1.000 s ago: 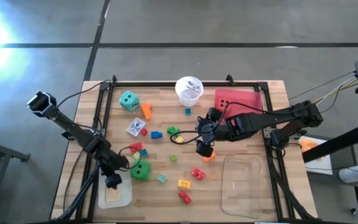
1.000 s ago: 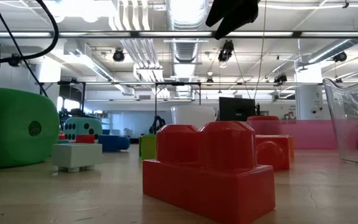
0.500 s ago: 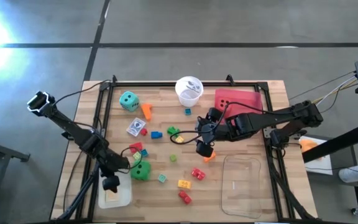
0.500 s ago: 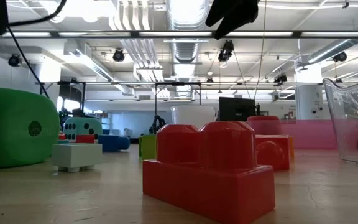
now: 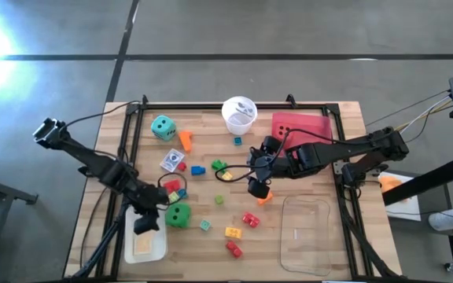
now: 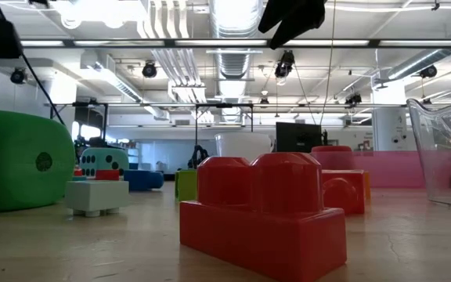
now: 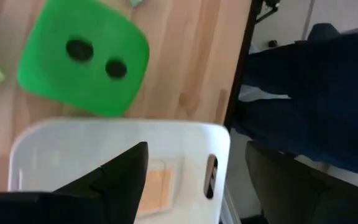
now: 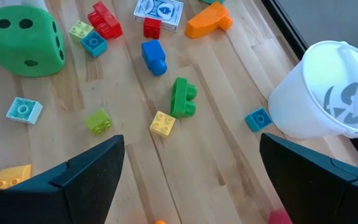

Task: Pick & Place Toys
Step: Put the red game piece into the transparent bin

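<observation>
Here the left gripper point(image 5: 146, 226) hangs over the near end of the white tray point(image 7: 185, 137); its fingers are parted. The green die point(image 5: 178, 215) lies just beside it on the table. The right gripper point(image 5: 258, 189) hovers mid-table, jaws spread and empty, with an orange brick point(image 5: 264, 198) directly beneath it and a green brick point(image 8: 181, 97) and yellow brick point(image 8: 162, 123) ahead. Dropping straight down and centring the orange brick between the fingers looks wisest.
</observation>
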Tool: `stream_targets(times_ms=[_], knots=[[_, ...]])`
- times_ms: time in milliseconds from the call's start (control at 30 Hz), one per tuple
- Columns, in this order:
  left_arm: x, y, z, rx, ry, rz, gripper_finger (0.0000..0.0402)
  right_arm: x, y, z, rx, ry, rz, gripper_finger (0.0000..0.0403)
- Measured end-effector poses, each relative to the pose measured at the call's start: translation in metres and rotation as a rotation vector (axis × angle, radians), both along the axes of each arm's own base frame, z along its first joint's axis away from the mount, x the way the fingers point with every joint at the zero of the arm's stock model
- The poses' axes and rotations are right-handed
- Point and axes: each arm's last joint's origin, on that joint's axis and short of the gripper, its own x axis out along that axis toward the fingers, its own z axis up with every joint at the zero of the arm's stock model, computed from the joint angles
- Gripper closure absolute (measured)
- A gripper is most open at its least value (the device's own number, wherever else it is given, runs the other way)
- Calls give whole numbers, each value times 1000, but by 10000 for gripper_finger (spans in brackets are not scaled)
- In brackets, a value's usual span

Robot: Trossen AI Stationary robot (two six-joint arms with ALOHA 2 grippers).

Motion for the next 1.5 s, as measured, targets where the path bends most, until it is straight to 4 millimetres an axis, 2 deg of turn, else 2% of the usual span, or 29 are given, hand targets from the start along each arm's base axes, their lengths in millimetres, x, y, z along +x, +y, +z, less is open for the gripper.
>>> stream_targets(times_ms=[367,1000,1167,1400,1500], knots=[[29,-6,2,70,-39,-96,176,0,0,0,1,-3,0,36],[32,-3,7,79,-88,-137,173,-1,0,-1,-2,11,0,36],[32,-2,6,113,-100,-125,130,-3,-1,-2,6,29,-24,36],[34,2,5,227,-132,-63,23,-7,-2,-5,20,63,-65,36],[34,2,5,261,-154,-89,8,-7,-2,-5,20,62,-65,36]])
